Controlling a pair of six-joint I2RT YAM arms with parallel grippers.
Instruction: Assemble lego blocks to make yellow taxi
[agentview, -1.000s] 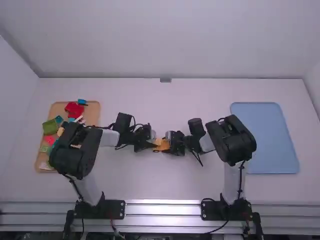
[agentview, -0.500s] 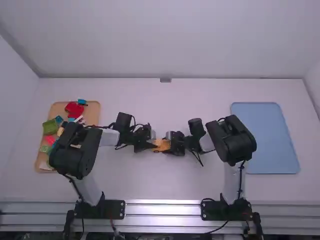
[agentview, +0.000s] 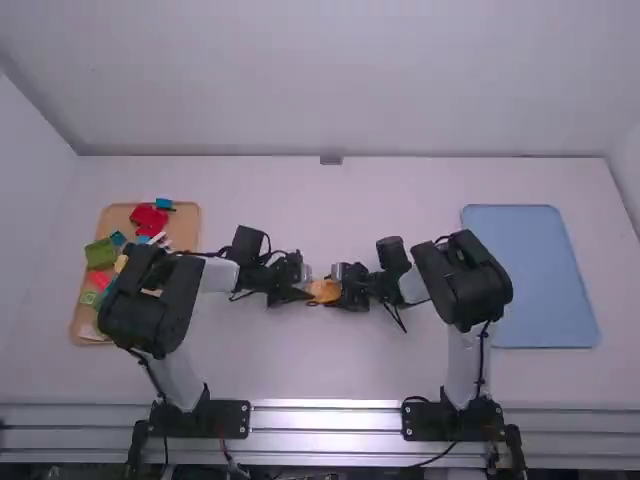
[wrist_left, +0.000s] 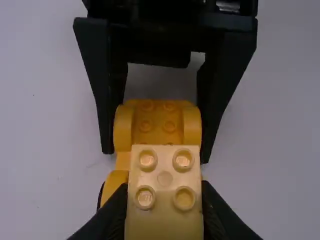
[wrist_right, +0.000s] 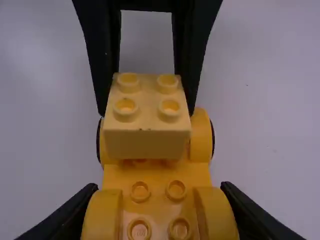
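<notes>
Pinching a pale block (wrist_left: 164, 175) at one end of a yellow car (wrist_right: 157, 174).
Squeezing the block with the left gripper (agentview: 307, 290), but too hard to tell if snapped onto the car. Clamped on the car's other end with the right gripper (agentview: 338, 290). With a tray (agentview: 186, 236) of bright blocks (agentview: 149, 219) well left of the car, and a blue mat (agentview: 530, 280) well to its right.

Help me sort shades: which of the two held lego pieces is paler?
The four-stud block in the left end effector: it is cream; the car base in the right one is deep yellow.
</notes>
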